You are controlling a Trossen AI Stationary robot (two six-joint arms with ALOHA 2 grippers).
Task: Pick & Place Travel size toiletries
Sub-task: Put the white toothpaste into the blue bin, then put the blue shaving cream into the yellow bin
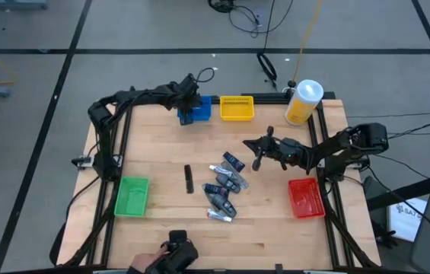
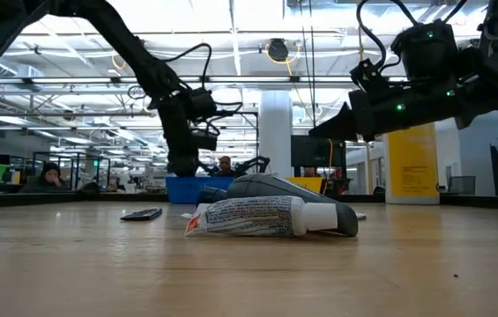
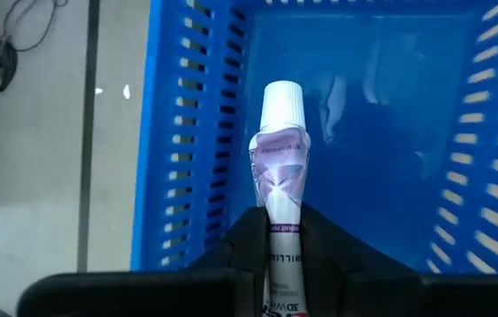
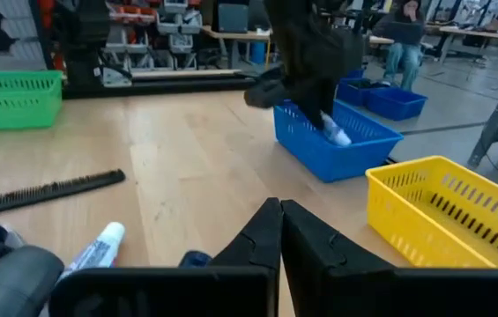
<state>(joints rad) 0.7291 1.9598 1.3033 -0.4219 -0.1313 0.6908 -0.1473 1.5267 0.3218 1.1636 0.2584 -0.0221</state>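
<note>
My left gripper [image 1: 190, 97] hangs over the blue bin [image 1: 194, 113] at the table's far edge, shut on a silver-white tube with a white cap [image 3: 282, 106]. The right wrist view shows that tube [image 4: 335, 134] dipping into the blue bin [image 4: 354, 154]. Several other small tubes and bottles, dark blue, silver and white, lie in a pile [image 1: 224, 190] at the table's middle; a white-capped tube [image 2: 257, 216] lies in front in the low view. My right gripper [image 1: 257, 150] hovers shut and empty just right of and beyond the pile, fingers [image 4: 266, 233] together. My left gripper [image 3: 282, 220] pinches the tube by its flat tail end [image 3: 282, 242] between the two fingers, coming from above and pointing down. The tube is lifted clear and hangs cap-down [image 3: 282, 101] below the fingers, inside the opening of the blue bin.
A yellow bin [image 1: 237, 107] stands beside the blue one, a green bin [image 1: 132, 195] near left, a red bin [image 1: 306, 196] near right. A yellow canister [image 1: 304, 101] stands at the far right corner. A black comb [image 1: 189, 179] lies left of the pile. A person's hand [image 1: 170, 257] shows at the near edge.
</note>
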